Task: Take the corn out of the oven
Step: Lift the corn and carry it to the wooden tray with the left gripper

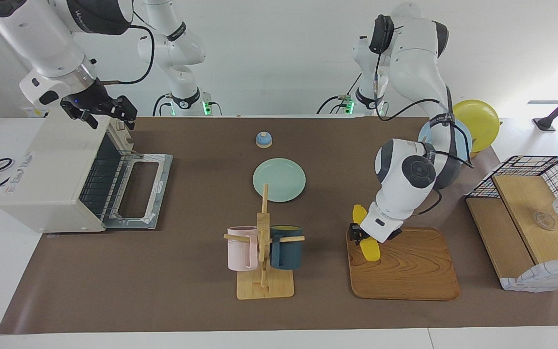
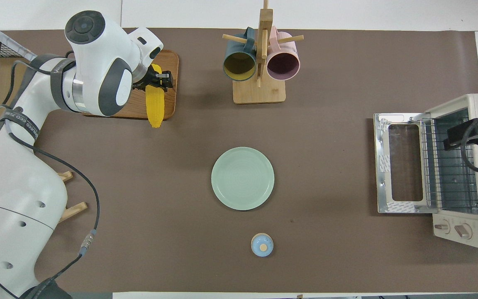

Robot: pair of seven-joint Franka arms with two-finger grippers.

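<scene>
A brown mat covers the surface (image 1: 114, 300). Seen from overhead, the left claw (image 2: 158, 81) is at ten o'clock, clamped on the corn (image 2: 154, 106) over the edge of the wooden tray (image 1: 405, 271). At three o'clock the oven (image 1: 51, 179) stands with its door dropped flat, the right claw (image 1: 100, 111) waiting above it, fingers spread.
</scene>
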